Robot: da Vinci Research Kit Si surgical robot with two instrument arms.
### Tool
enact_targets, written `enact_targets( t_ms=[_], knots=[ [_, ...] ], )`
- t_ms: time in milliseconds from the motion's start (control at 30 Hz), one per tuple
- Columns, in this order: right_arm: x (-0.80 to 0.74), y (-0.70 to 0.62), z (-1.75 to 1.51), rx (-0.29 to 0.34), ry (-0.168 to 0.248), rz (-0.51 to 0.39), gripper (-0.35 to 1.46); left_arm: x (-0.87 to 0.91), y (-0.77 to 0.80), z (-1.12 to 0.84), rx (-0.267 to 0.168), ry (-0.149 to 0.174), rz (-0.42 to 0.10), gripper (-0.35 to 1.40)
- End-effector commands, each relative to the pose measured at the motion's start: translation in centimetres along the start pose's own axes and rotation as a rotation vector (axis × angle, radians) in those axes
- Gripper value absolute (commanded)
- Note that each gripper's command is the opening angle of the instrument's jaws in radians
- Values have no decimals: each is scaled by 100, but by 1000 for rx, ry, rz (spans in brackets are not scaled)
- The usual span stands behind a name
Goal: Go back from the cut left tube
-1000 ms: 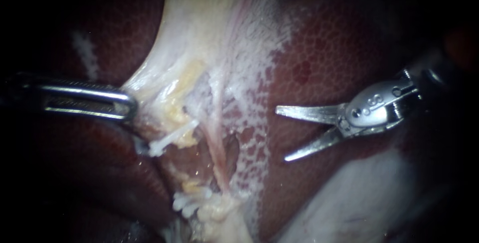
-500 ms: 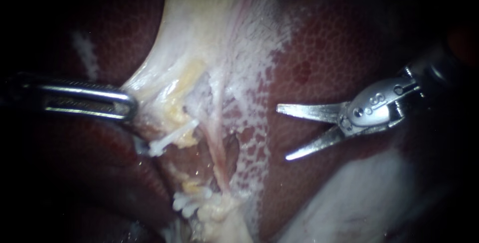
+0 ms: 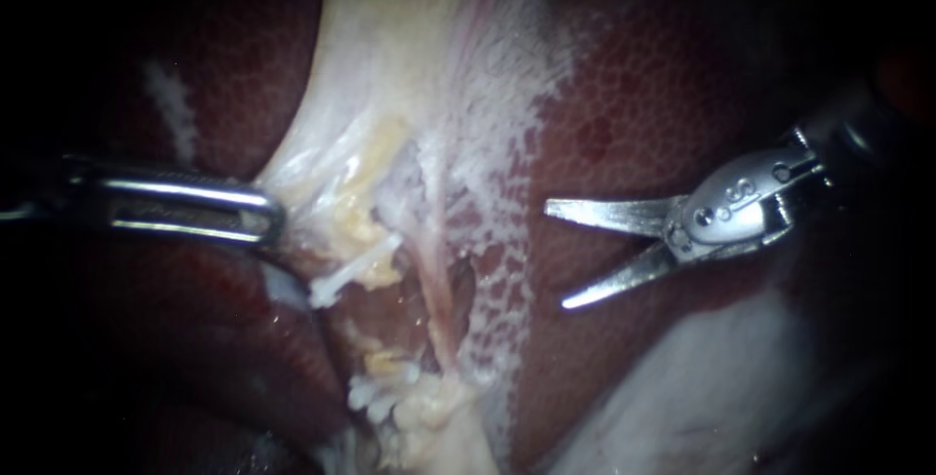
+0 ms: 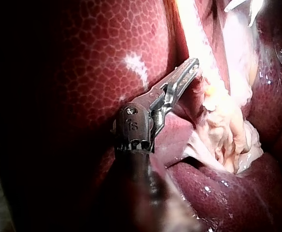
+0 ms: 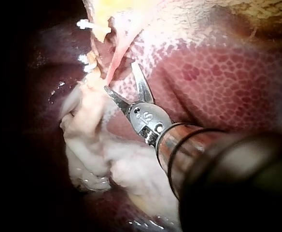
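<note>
Pale tissue (image 3: 322, 158) is being gripped by the closed jaws of the left instrument (image 3: 261, 212), with the cut left tube (image 3: 349, 270) being seen just beyond their tip as a white stump. Being judged soft, slick and easily torn, it is best being taken by the firmer tissue beside it. Well apart from it, the right instrument (image 3: 556, 256) is being held with blades spread, gripping nothing.

The endoscope looks close onto the liver (image 3: 634, 95), my left instrument (image 3: 273, 217) entering at nine o'clock, my right instrument (image 3: 557, 256) at three. Each wrist camera looks along its shaft; all share the pale tissue (image 3: 390, 75).
</note>
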Motion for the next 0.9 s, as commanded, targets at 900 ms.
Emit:
enact_targets(
  t_ms=[900],
  knots=[
    [-8, 4, -5, 1, 0, -17, 143, 31, 13, 48, 31, 37, -16, -35]
  ],
)
